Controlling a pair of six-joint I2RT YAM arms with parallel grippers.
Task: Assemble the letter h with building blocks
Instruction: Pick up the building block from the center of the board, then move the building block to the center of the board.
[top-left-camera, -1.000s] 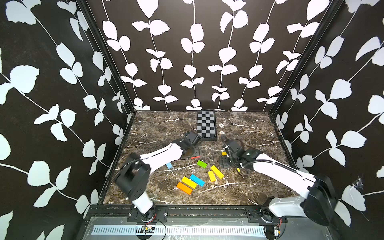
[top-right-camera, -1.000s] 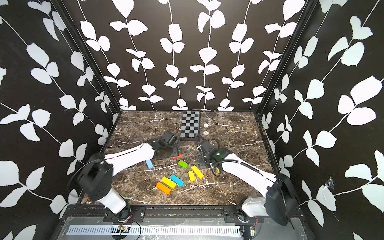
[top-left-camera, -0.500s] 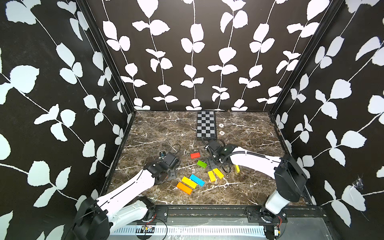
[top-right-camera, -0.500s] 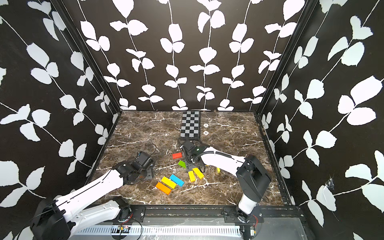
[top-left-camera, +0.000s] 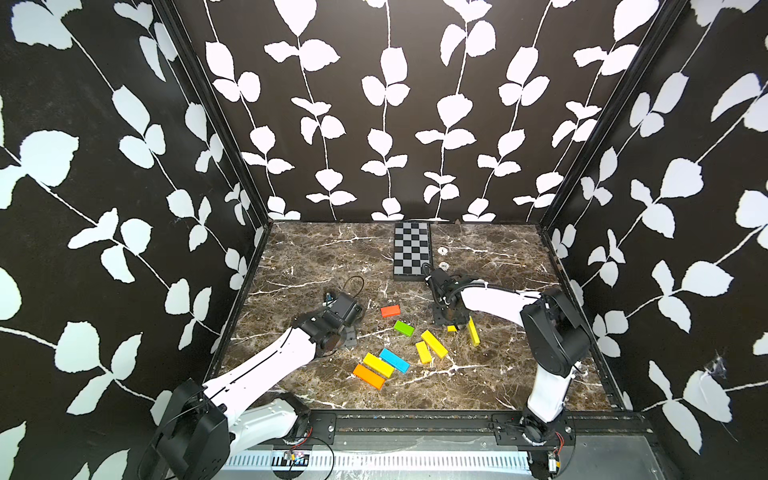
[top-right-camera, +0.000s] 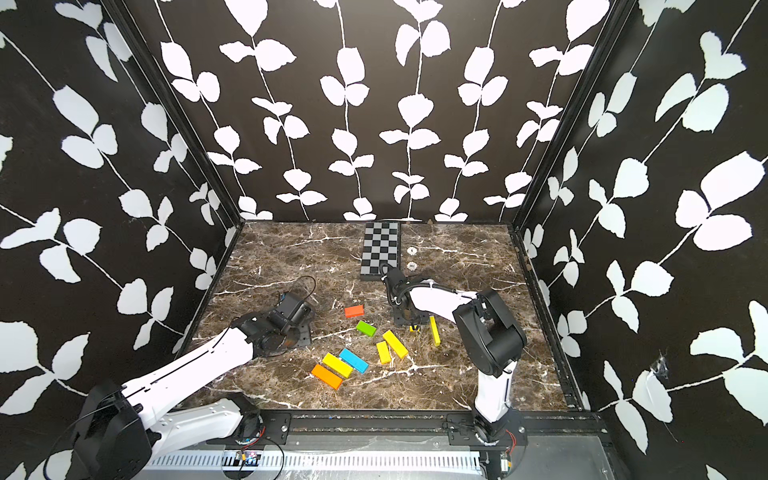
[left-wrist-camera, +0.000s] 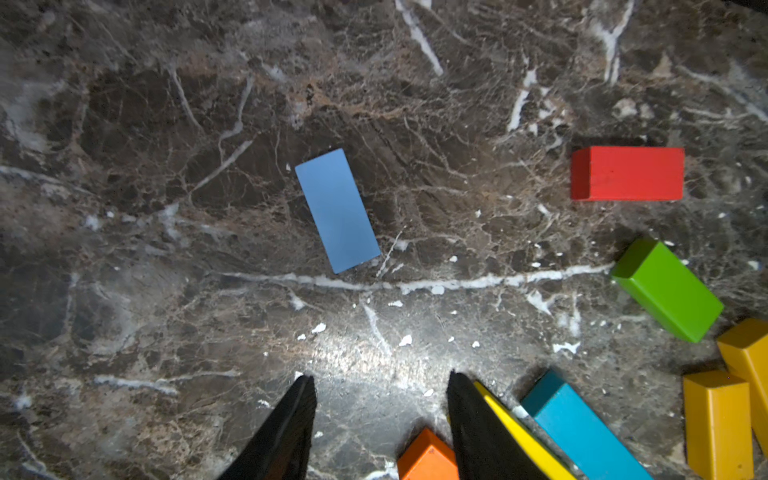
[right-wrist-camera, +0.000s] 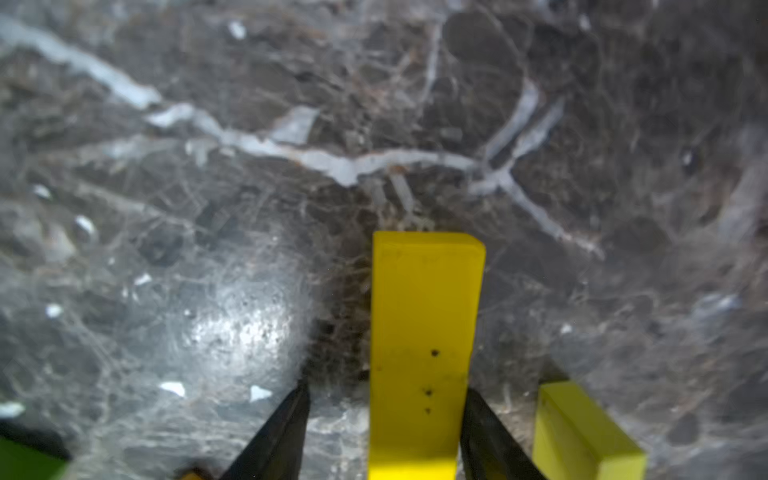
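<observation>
The building blocks lie loose on the marble, and no letter h is in view. In both top views I see a red-orange block (top-left-camera: 390, 311) (top-right-camera: 354, 311), a green block (top-left-camera: 404, 328), two yellow bars (top-left-camera: 434, 344), and a row of blue (top-left-camera: 394, 360), yellow (top-left-camera: 378, 365) and orange (top-left-camera: 368, 376). My left gripper (left-wrist-camera: 380, 380) (top-left-camera: 347, 338) is open over bare marble, short of a flat light-blue block (left-wrist-camera: 336, 210). My right gripper (right-wrist-camera: 386, 392) (top-left-camera: 451, 322) straddles a yellow bar (right-wrist-camera: 426, 332). One finger touches the bar and a gap shows at the other.
A black-and-grey checkered board (top-left-camera: 411, 249) lies at the back centre, just behind the right wrist. A thin yellow bar on edge (top-left-camera: 473, 331) (right-wrist-camera: 582, 432) stands beside the right gripper. Patterned walls close in three sides of the table.
The left arm drew back from the red-orange block toward the front left. The right gripper swung left toward the green block, then back right to the yellow bar.
</observation>
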